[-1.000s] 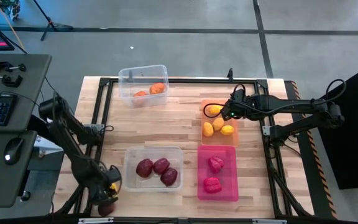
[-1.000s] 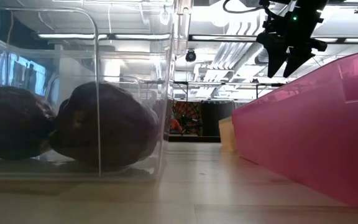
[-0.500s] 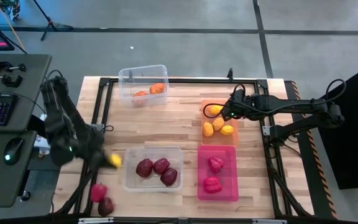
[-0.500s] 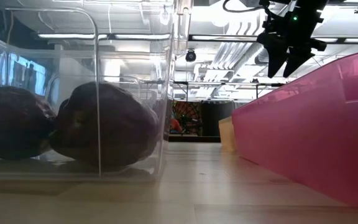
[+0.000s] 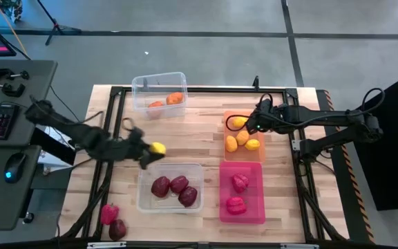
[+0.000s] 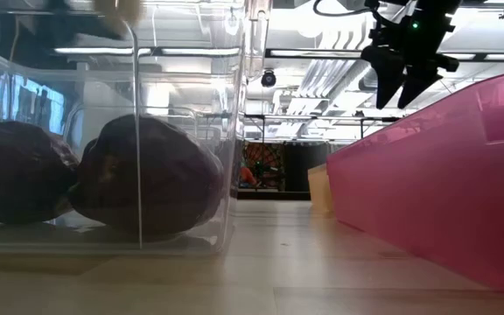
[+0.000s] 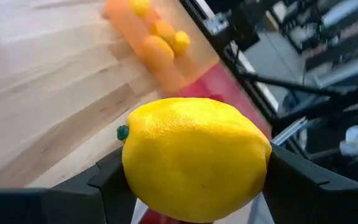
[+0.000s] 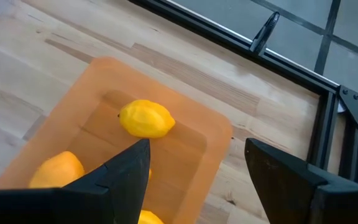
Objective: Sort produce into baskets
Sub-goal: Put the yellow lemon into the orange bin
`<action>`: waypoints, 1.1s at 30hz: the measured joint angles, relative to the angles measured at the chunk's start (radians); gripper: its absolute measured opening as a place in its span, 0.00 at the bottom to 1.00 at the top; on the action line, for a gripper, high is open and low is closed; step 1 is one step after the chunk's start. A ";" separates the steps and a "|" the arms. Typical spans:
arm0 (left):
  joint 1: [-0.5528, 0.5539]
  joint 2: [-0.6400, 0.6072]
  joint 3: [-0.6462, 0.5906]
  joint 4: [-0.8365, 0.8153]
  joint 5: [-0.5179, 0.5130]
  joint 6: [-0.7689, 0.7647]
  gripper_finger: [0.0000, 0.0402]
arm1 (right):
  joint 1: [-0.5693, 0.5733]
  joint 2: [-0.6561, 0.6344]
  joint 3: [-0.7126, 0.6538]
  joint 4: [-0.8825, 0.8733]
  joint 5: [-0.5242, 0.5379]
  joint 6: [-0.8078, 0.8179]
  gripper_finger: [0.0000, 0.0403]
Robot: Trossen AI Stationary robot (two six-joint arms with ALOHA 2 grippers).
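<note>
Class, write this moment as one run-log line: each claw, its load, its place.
left claw: shut on lemon, above table beside clear bin | right claw: open, empty, over orange bin

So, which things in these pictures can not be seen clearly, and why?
- Left end effector: the lemon it holds hides most of its fingers in the left wrist view; in the high view it is too small.
- Clear bin, low view: cut off at the left edge; contents look only like dark lumps.
- Pink bin, low view: its wall hides the contents.
- Right end effector, right wrist view: the bottom edge cuts the orange bin.
</note>
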 joint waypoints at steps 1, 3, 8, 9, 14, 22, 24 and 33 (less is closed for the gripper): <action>0.046 0.039 -0.006 0.072 0.053 0.056 0.64 | 0.000 -0.003 0.000 0.007 -0.001 0.000 0.63; 0.139 0.122 -0.007 0.237 0.145 0.161 0.64 | 0.000 -0.014 0.000 0.025 -0.010 0.000 0.63; 0.347 0.355 0.005 0.673 0.345 0.325 0.64 | 0.001 -0.083 0.000 0.108 -0.046 0.000 0.63; 0.379 0.406 0.023 0.724 0.384 0.343 0.64 | 0.001 -0.104 0.000 0.124 -0.049 0.000 0.63; 0.465 0.647 0.195 0.759 0.520 0.518 0.64 | 0.001 -0.216 0.000 0.173 -0.011 -0.007 0.63; 0.508 0.962 0.500 0.755 0.533 0.769 0.65 | 0.001 -0.286 0.000 0.114 0.053 0.002 0.63; 0.513 1.012 0.547 0.752 0.522 0.804 0.65 | 0.000 -0.282 0.000 0.087 0.056 0.024 0.63; 0.512 1.121 0.596 0.762 0.524 0.769 0.65 | 0.001 -0.261 0.000 0.053 0.054 0.072 0.63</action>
